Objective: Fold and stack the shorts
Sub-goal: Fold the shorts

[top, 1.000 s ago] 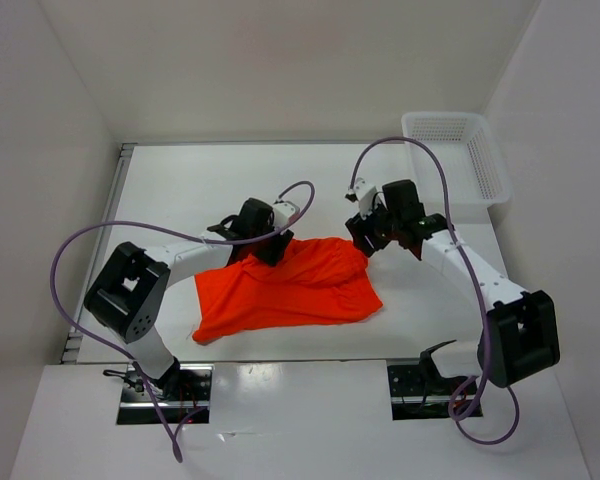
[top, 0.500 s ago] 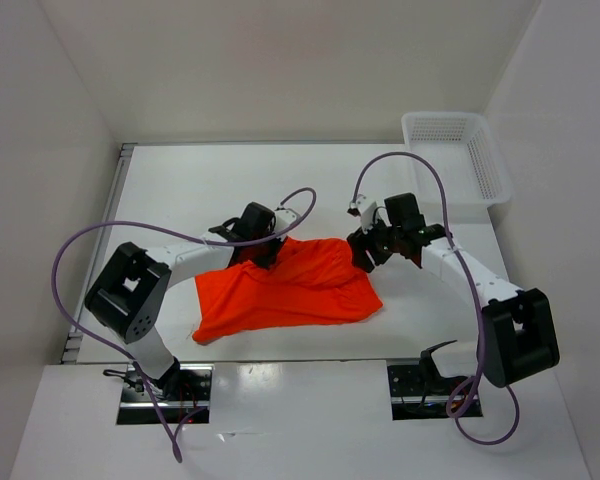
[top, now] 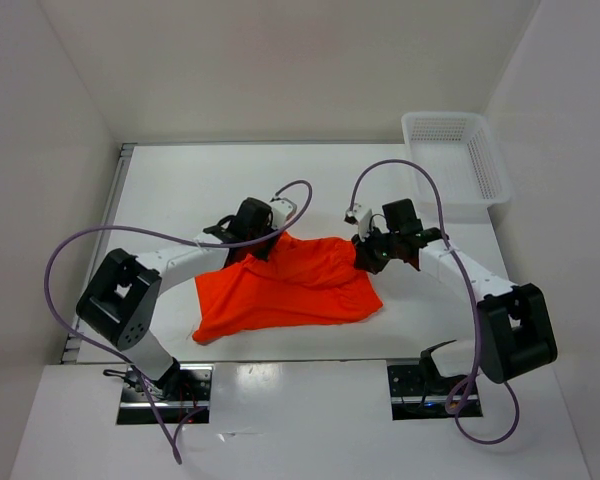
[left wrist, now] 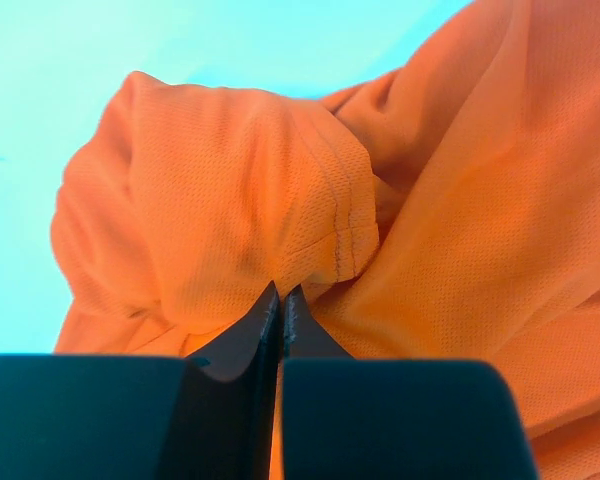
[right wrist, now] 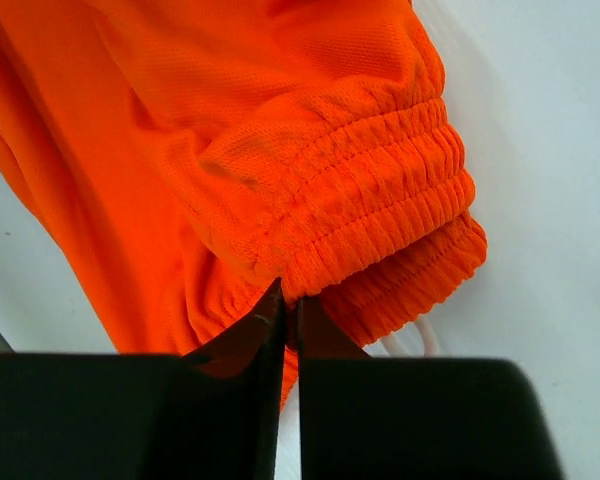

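The orange-red shorts (top: pixel 285 290) lie spread and rumpled in the middle of the white table. My left gripper (top: pixel 264 246) is shut on the cloth at their far left corner; the left wrist view shows a hemmed fold of the shorts (left wrist: pixel 320 215) pinched at the fingertips of the gripper (left wrist: pixel 282 296). My right gripper (top: pixel 363 254) is shut on the far right corner. In the right wrist view the ribbed elastic waistband (right wrist: pixel 380 215) bunches just above the closed tips of the gripper (right wrist: pixel 290 295), with a white drawstring (right wrist: pixel 420 340) showing below it.
A white plastic basket (top: pixel 456 155) stands at the table's far right corner. Purple cables (top: pixel 410 175) loop above both arms. White walls close in the table on the left, back and right.
Both grippers have closed on the far edge of the shorts, the left one first, the right one just now. The right gripper slid down and left onto the waistband.
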Robot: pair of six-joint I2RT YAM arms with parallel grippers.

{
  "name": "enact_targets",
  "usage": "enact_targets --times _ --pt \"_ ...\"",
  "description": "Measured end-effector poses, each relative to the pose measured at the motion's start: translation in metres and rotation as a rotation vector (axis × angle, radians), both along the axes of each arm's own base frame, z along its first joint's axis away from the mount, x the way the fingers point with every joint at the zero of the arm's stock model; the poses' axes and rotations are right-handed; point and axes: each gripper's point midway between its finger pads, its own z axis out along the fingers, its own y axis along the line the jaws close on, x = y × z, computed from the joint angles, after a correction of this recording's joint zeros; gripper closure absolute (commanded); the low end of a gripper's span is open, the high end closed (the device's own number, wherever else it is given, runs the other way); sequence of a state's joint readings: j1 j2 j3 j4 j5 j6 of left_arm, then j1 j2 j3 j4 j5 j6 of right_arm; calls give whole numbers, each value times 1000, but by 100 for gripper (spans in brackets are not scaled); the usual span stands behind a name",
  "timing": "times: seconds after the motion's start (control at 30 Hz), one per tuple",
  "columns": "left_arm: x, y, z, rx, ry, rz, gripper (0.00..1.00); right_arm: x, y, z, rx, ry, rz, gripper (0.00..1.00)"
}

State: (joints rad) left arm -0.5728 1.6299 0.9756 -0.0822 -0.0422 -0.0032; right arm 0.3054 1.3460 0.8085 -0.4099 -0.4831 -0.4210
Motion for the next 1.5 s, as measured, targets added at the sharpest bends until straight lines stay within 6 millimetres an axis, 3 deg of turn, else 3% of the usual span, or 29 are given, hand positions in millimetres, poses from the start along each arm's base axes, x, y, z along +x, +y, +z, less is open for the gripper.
enact_targets --times 0.03,0.2,0.33,0.37,0.4,0.5,0.73,0.77,0.87,1.03,1.13,1.27,1.37,1.5 --pt "1 1 3 0 -8 4 98 0 1 0 2 2 2 100" --pt "11 18 16 -7 -33 53 92 3 -1 -1 -20 -26 30 100" --pt "24 55 25 -7 -36 149 79 7 -5 -5 -56 -49 58 100" --pt "26 63 26 -7 -37 170 69 7 -5 -6 -60 -51 63 100" --pt "26 71 27 -4 -40 187 66 7 -5 -7 -63 -52 68 100" --pt "15 79 21 3 -22 196 49 7 -6 -9 -71 -53 79 100" --pt "-6 81 1 27 48 178 45 8 -7 -10 -79 -60 91 100" --pt "-7 81 1 24 52 174 40 8 -7 -10 -81 -62 94 100" --pt "-4 75 10 8 55 158 39 8 -7 -10 -83 -66 99 100" --pt "19 50 61 -55 -41 118 39 8 -7 -12 -89 -67 108 100" --pt "8 28 73 -82 -48 48 38 8 -8 -14 -92 -62 111 100" --pt "-17 -4 69 -87 -19 -57 36 8 -8 -16 -96 -57 113 100" --pt "-29 -18 51 -68 -23 -95 35 8 -8 -17 -97 -52 112 100" --pt "-19 -17 24 -19 -32 -61 36 7 -7 -17 -92 -47 108 100"
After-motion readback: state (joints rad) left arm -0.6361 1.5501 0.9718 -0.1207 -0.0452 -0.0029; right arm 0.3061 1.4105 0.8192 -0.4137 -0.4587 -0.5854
